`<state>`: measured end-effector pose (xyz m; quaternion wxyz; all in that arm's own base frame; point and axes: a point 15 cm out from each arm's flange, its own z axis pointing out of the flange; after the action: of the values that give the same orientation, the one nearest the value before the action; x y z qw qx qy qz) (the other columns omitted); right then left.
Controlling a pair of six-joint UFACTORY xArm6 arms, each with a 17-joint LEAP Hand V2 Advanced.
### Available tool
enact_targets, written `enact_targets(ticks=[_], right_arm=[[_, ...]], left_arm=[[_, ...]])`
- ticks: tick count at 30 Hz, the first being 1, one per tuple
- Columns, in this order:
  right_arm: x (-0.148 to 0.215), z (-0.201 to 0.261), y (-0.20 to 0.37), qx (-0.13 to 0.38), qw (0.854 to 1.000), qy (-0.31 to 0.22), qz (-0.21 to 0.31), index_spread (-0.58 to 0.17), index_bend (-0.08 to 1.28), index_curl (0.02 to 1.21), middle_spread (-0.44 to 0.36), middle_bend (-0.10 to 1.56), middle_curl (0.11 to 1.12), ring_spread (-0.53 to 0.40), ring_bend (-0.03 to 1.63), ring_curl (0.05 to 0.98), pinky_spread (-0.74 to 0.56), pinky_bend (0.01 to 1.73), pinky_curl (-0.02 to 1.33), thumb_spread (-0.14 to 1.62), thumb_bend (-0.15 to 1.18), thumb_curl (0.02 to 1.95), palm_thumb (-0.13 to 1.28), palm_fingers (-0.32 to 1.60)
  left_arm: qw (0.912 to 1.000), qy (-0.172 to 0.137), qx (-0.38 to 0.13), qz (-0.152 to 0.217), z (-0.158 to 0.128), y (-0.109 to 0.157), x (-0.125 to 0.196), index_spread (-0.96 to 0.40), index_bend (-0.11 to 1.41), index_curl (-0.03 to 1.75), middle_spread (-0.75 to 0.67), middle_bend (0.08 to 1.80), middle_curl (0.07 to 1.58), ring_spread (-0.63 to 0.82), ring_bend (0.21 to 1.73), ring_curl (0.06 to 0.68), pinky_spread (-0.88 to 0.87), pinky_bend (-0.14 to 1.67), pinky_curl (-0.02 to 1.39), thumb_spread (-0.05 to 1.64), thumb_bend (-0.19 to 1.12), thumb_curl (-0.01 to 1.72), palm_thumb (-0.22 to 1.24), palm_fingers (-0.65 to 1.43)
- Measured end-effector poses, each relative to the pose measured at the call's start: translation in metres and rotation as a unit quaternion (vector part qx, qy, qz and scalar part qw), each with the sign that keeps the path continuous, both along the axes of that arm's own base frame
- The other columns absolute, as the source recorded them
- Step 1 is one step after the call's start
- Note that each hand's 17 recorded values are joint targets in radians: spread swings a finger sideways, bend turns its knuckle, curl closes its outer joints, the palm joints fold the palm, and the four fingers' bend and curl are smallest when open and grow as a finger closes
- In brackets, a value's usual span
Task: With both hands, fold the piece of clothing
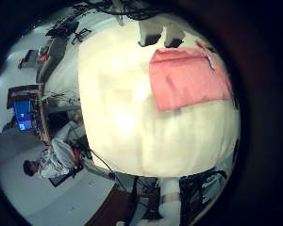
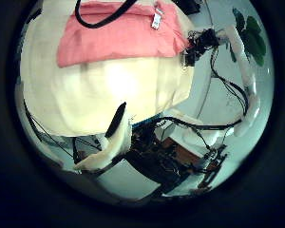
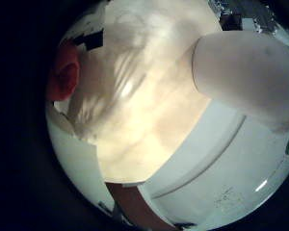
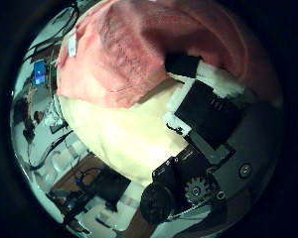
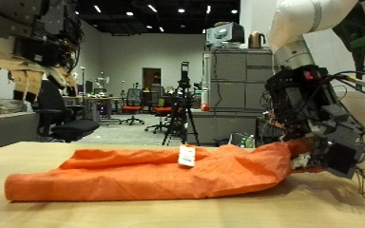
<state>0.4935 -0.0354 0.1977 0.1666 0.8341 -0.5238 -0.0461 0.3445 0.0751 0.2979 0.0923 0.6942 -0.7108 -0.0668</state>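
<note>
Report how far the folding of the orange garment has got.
Done: the orange garment lies on the table as one long, rumpled strip; whether that is already a fold cannot be told. In hand: the right hand is down at one end of the cloth, though a grip cannot be made out. The left hand hangs high above, fingers relaxed, holding nothing. Left: both hands folding it.

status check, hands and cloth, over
Left hand raised clear above the table, fingers relaxed, holding nothing. Right hand down at one end of the cloth; grip not visible. Cloth laid out lengthwise, perhaps already folded. Nothing in the way.
</note>
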Motion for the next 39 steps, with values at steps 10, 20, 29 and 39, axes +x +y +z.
enact_targets(ticks=[10, 20, 29, 39], right_arm=[[-0.038, 0.109, -0.01, -0.034, 0.999, -0.033, 0.022, -0.253, 1.11, 0.77, -0.114, 1.31, 0.73, -0.207, 1.36, 0.649, -0.24, 1.31, 0.72, 0.88, 0.04, 0.69, 1.2, 1.16], [-0.031, 0.174, 0.064, -0.034, 0.992, -0.082, 0.091, -0.233, 1.13, 0.78, -0.107, 1.34, 0.72, -0.2, 1.37, 0.668, -0.22, 1.3, 0.77, 0.89, 0.0, 0.78, 1.17, 1.14], [-0.019, 0.176, 0.193, -0.038, 0.974, -0.102, 0.199, -0.225, 1.14, 0.77, -0.104, 1.35, 0.71, -0.206, 1.37, 0.673, -0.22, 1.27, 0.8, 0.89, -0.01, 0.84, 1.16, 1.15], [-0.009, 0.139, 0.314, -0.037, 0.94, -0.163, 0.297, -0.22, 1.16, 0.77, -0.104, 1.35, 0.71, -0.206, 1.38, 0.676, -0.23, 1.24, 0.82, 0.89, -0.01, 0.88, 1.14, 1.15]], left_arm=[[0.9999, -0.007, -0.004, 0.013, 0.006, 0.022, -0.009, 0.02, 0.17, 0.34, 0.24, 0.18, 0.29, 0.47, 0.43, 0.23, 0.45, 0.3, 0.32, 1.1, -0.02, 0.3, 0.44, 0.07], [0.9996, -0.007, -0.012, 0.024, 0.009, 0.046, -0.028, 0.02, 0.18, 0.34, 0.23, 0.18, 0.29, 0.46, 0.43, 0.226, 0.44, 0.3, 0.32, 1.1, -0.02, 0.3, 0.45, 0.08], [0.9992, -0.012, -0.02, 0.033, 0.009, 0.057, -0.049, 0.02, 0.18, 0.34, 0.22, 0.18, 0.29, 0.45, 0.42, 0.223, 0.44, 0.3, 0.32, 1.1, -0.02, 0.3, 0.45, 0.1], [0.9987, -0.01, -0.027, 0.043, 0.003, 0.067, -0.065, 0.01, 0.17, 0.34, 0.21, 0.18, 0.3, 0.44, 0.43, 0.223, 0.44, 0.31, 0.32, 1.11, -0.02, 0.29, 0.45, 0.1]])
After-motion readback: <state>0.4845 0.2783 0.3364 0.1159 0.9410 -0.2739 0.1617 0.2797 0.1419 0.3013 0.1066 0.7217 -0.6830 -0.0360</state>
